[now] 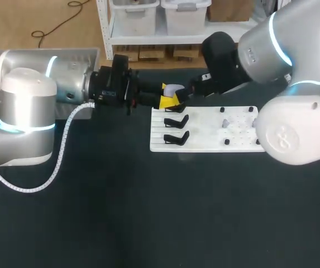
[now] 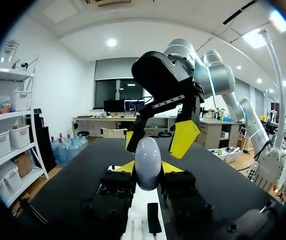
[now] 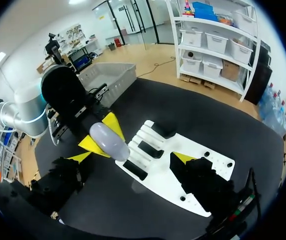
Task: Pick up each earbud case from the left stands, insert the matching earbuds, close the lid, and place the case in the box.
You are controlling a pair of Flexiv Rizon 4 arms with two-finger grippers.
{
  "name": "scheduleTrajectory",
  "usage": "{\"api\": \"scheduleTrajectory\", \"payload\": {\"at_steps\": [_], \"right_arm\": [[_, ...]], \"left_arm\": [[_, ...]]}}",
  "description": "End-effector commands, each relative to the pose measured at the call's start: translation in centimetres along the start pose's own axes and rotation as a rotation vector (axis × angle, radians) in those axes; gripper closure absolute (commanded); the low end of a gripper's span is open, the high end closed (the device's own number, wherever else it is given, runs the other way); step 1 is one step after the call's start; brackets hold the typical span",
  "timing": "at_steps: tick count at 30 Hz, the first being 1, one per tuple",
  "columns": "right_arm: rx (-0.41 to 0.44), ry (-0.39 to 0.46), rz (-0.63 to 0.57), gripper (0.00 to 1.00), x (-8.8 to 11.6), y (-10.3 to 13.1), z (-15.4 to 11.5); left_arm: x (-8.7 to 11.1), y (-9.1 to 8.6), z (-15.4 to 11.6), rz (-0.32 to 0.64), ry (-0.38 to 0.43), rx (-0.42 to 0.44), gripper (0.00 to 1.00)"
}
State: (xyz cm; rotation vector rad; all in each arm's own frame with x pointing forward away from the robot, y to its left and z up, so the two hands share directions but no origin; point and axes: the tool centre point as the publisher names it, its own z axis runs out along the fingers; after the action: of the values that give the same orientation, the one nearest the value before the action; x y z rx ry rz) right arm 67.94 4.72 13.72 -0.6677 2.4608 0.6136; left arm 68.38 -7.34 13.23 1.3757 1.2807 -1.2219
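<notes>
L end effector [image 2: 148, 168] grips earbud case [image 2: 147, 154].

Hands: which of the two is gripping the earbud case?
The left hand: its yellow tips press the case from both sides. The right hand is open, its tips spread just beyond the case.

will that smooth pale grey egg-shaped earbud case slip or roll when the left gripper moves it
Probably slippery: the pale grey egg-shaped earbud case looks smooth and glossy, and the left gripper pinches it only at its curved sides. Likely to roll or tip if set down, since no flat face shows. It seems rigid: no dent shows under the grip.
</notes>
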Motion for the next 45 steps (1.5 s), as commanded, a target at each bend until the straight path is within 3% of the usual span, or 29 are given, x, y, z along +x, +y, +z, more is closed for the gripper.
{"api": "scheduleTrajectory", "payload": {"at_steps": [1,15,27,36,45], "right_arm": [[0.010,0.000,0.009,0.00,-0.2,-0.3,0.2],[0.002,-0.007,0.043,0.00,-1.0,-1.4,0.5],[0.015,-0.081,0.031,0.00,-2.6,-1.5,-1.9],[0.176,-0.096,-0.111,0.00,-3.1,-2.2,-6.0],[0.265,0.001,-0.094,0.00,-0.6,-5.7,-7.4]], "left_arm": [[0.0,0.1,0.0,-0.001,0.001,0.002,1.00],[0.0,0.1,0.0,-0.001,0.001,0.002,1.00],[0.0,0.1,0.0,-0.001,0.001,0.002,1.00],[-0.1,0.1,0.0,0.016,-0.020,0.009,1.00],[-0.6,0.3,0.0,0.064,-0.042,0.025,1.00]]}}
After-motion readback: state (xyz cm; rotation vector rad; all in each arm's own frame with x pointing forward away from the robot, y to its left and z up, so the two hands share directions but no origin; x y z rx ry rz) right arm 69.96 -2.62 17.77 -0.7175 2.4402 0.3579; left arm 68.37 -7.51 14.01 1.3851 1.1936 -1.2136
